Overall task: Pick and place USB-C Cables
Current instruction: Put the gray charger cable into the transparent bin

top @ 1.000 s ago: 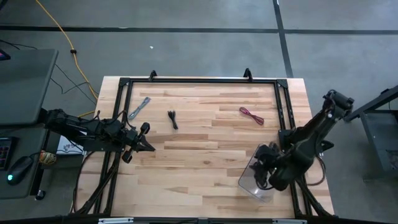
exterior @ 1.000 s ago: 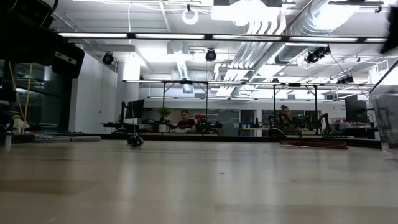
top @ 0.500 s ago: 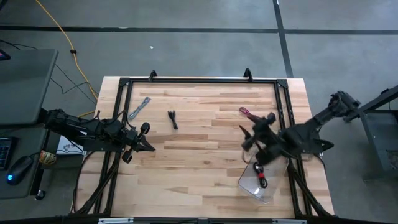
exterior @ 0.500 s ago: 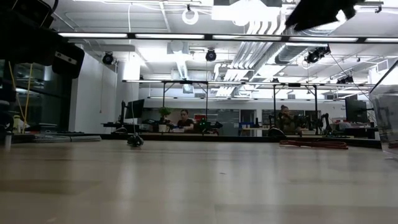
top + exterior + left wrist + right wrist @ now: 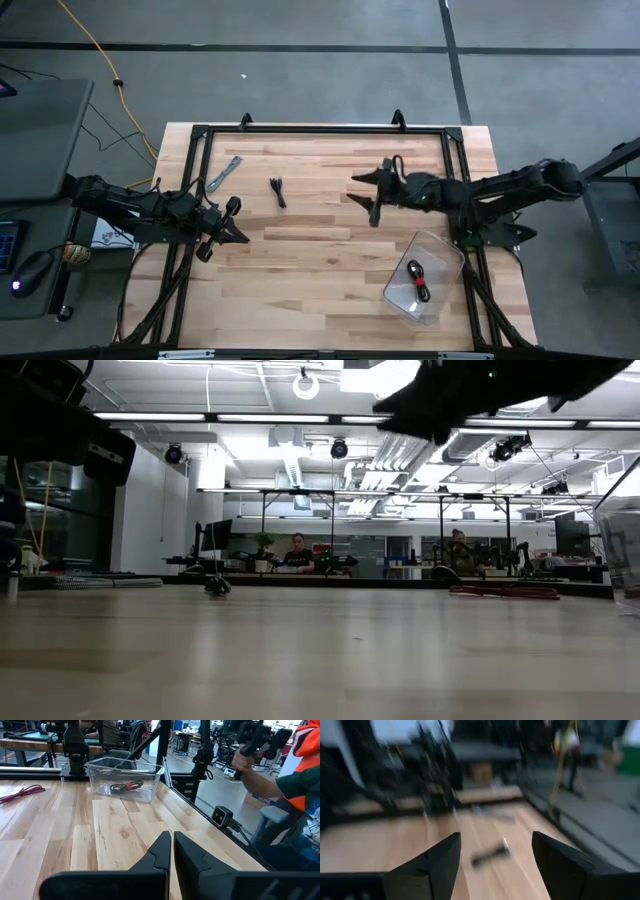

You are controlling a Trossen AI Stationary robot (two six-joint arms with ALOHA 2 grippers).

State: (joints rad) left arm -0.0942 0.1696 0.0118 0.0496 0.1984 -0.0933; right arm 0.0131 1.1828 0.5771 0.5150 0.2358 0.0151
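Note:
A silver-grey cable [image 5: 225, 173] and a black cable [image 5: 278, 191] lie flat on the wooden table at the far left. A black-and-red cable [image 5: 417, 280] lies on the floor of the clear container [image 5: 440, 250] at the near right. The pinkish-red cable [image 5: 20, 794] lies on the table; in the high view my right arm covers it. My right gripper [image 5: 360, 189] hovers open and level above the table's middle, pointing toward the black cable [image 5: 490, 854]. My left gripper [image 5: 238, 236] rests shut at the left edge.
A black metal frame [image 5: 320, 129] runs around the table's far and side edges. A person in an orange top [image 5: 300, 780] stands beyond the table's near side. Bare wood lies between the two grippers.
My right gripper has swung away from above the container toward the table's far side and middle, tipping from pointing down to level and rolling. The black-and-red cable now shows lying in the container. My left arm has kept still.

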